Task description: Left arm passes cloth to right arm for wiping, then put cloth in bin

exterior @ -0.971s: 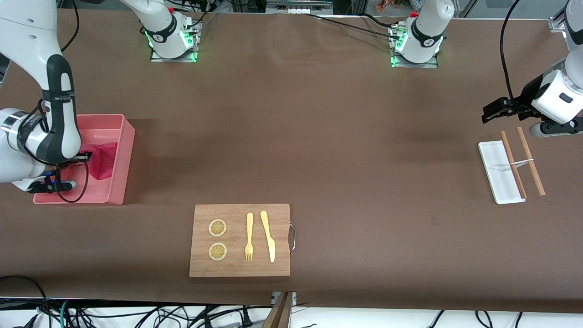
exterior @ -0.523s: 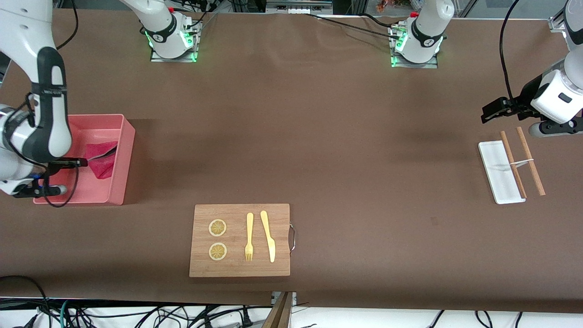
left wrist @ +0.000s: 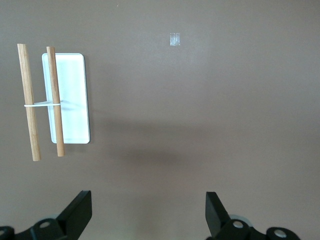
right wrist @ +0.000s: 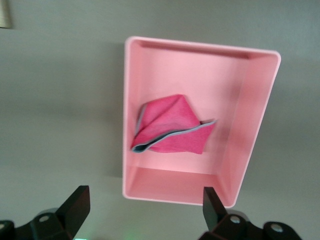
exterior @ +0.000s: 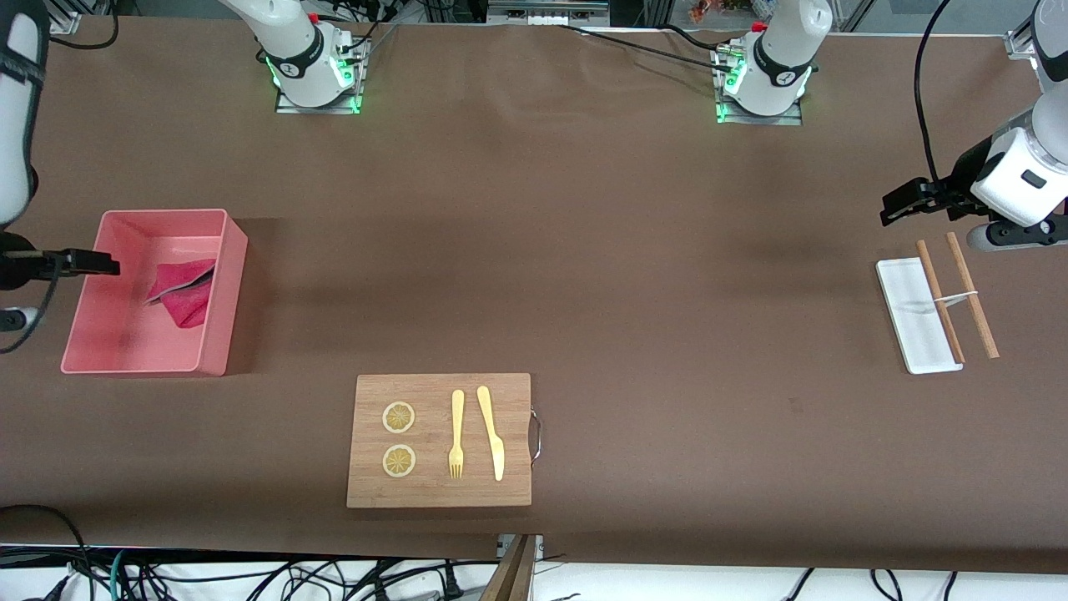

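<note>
Inside, cloth [right wrist: 172,127] lies in bin [right wrist: 258,117].

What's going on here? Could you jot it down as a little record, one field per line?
cloth: crumpled cloth lying in the bin, held by nothing
right hand: the right hand open, above the bin's edge at the right arm's end
left hand: the left hand open, waiting above bare table beside the white tray
task stage: cloth looks delivered
other things: cutting board with fork and knife
</note>
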You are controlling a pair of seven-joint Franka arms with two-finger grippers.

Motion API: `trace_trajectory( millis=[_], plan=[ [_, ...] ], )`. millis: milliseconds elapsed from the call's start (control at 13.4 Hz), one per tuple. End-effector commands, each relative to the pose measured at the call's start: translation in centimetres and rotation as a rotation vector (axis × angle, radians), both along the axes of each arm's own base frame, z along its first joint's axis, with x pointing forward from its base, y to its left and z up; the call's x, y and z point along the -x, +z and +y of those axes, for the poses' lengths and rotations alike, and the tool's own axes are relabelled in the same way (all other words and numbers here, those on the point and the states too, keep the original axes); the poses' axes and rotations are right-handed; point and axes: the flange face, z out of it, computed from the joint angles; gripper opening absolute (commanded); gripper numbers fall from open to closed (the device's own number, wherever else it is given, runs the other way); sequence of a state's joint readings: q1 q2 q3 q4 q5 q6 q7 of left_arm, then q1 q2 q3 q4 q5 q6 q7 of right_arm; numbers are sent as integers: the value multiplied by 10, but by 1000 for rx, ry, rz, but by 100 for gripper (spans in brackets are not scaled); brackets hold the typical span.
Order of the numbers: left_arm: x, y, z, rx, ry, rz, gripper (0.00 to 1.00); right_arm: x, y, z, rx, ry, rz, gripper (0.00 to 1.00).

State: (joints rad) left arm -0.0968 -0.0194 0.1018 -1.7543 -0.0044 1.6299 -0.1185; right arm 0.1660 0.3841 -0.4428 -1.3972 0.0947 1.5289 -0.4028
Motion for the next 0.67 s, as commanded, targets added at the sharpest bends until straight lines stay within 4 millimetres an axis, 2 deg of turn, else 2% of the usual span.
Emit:
trace_trajectory(
  millis=[0, 149, 299, 448, 597],
  plan=[
    [-3, 6, -1, -23, -16, 5, 100, 22, 60, 20, -41, 38, -67, 100],
    [-3, 6, -1, -23, -16, 5, 100, 37, 88, 42, -72, 83, -79, 100],
    [-3, 6, -1, -25, -17, 5, 100, 42, 106, 58, 5, 143, -96, 100],
    [-3, 6, 0, -24, -15, 5, 100, 58, 132, 48, 13, 131, -164, 100],
    [-3, 6, -1, -23, -16, 5, 100, 70, 146, 51, 6, 141, -194, 100]
  ],
)
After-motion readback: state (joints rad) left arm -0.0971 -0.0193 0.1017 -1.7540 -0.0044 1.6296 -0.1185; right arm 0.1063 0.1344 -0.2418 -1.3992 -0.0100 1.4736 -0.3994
